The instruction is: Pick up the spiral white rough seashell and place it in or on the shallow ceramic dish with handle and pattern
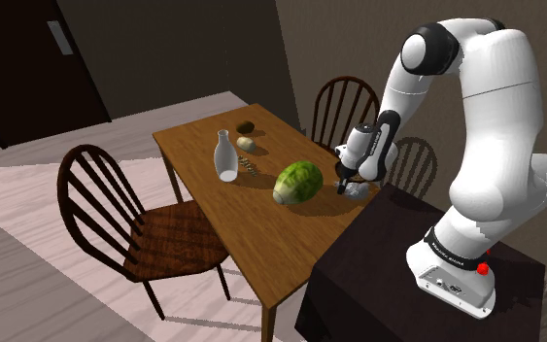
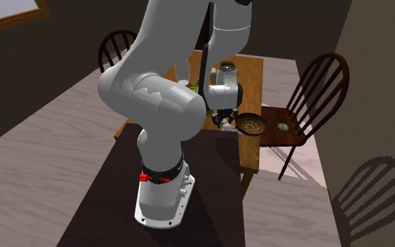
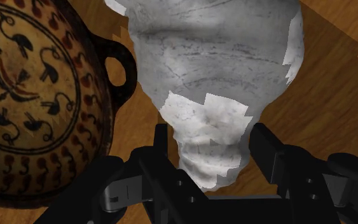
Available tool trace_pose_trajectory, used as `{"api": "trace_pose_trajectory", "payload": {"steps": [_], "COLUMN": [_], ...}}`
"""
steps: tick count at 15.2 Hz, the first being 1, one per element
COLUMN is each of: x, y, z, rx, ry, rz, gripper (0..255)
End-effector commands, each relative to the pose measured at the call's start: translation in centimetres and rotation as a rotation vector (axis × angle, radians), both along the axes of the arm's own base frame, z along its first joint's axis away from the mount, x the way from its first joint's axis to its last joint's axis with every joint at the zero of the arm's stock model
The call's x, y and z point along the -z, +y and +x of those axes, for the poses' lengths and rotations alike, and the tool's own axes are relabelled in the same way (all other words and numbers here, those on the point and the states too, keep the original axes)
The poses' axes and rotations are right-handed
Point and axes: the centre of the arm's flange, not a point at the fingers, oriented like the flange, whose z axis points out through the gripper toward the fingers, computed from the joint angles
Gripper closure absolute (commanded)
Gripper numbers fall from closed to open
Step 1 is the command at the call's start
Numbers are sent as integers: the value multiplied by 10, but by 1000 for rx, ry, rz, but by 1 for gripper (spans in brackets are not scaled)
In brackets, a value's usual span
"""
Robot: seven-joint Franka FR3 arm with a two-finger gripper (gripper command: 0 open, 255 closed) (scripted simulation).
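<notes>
Tool [image 3: 210,133] clasps the narrow end of the seashell [image 3: 215,57]; the patterned dish [image 3: 18,95] beside is cropped.

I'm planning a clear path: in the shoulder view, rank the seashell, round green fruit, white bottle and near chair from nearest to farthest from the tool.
1. Seashell: right at the tool, near the table's edge by the stand.
2. Round green fruit: just to the view's left.
3. White bottle: mid-table, farther left.
4. Near chair: off the table, lower left.
</notes>
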Motion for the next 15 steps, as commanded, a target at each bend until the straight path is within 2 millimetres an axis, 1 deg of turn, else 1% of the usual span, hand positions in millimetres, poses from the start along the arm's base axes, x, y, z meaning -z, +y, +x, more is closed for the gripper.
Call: {"api": "trace_pose_trajectory", "payload": {"steps": [1,2,15], "x": [0,0,-68], "y": [0,0,0], "z": [0,0,0], "rx": [0,0,0], "ry": [1,0,0], "rz": [0,0,0], "gripper": [255,255,255]}}
